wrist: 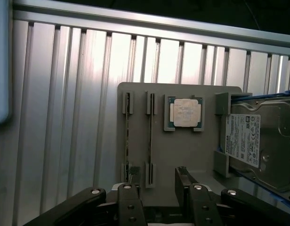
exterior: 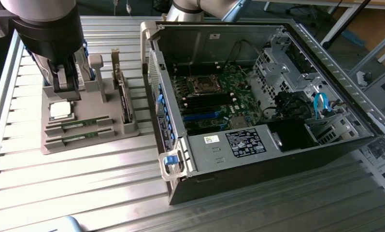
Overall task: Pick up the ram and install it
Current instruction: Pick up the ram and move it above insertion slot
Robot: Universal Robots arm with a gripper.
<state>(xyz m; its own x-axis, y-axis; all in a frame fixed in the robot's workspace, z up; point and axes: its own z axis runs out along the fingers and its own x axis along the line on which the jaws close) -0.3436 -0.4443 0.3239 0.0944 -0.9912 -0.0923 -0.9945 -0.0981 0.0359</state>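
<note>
Two ram sticks lie side by side in slots of the grey holder (exterior: 89,145) on the exterior view's left: one ram (exterior: 79,124) nearer the CPU, the other ram (exterior: 79,137) toward the holder's front. In the wrist view they stand edge-on as thin strips, one ram (wrist: 127,136) and the other ram (wrist: 150,136). My gripper (exterior: 68,92) hangs above the back of the holder, over the CPU end. Its dark fingers (wrist: 131,205) stand apart, and the gripper (wrist: 161,202) is open with nothing between them.
A square silver CPU (wrist: 186,113) sits in the holder beside a hard drive (wrist: 258,141) with a white label. An expansion card (exterior: 122,99) stands on edge at the holder's side. The open PC case (exterior: 179,159) with its motherboard (exterior: 211,99) is on the exterior view's right, on a ribbed metal table (exterior: 82,188).
</note>
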